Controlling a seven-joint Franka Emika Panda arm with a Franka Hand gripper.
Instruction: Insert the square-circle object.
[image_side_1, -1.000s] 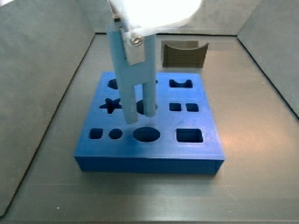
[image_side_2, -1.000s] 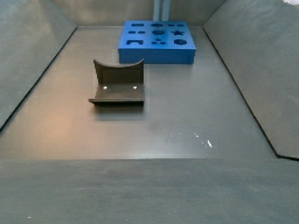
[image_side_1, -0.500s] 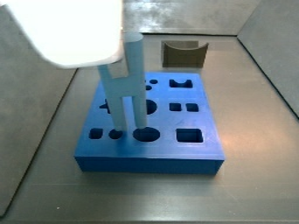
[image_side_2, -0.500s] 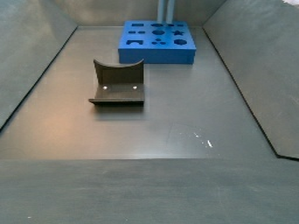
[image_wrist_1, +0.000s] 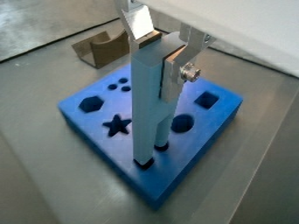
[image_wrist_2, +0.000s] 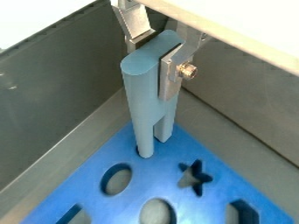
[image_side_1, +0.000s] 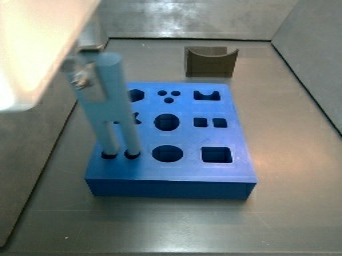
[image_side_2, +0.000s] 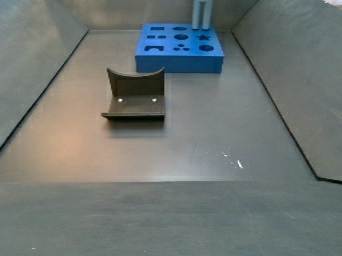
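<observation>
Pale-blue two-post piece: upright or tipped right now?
Upright. The pale-blue piece stands vertical, its lower ends at the blue board's holes, the gripper clamped near its top.

The grey bench (image_side_2: 201, 190) carries a flat deep-blue board (image_side_1: 181, 165) with shaped holes and, well apart from it, a dark brown U-notched block (image_side_2: 135, 95). The tool (image_wrist_1: 163, 44) is above the board, beside a bench wall (image_wrist_2: 59, 105).

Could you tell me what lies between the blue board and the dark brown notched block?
Only bare grey floor, in a side view, separates the deep-blue board from the dark brown U-notched block.
</observation>
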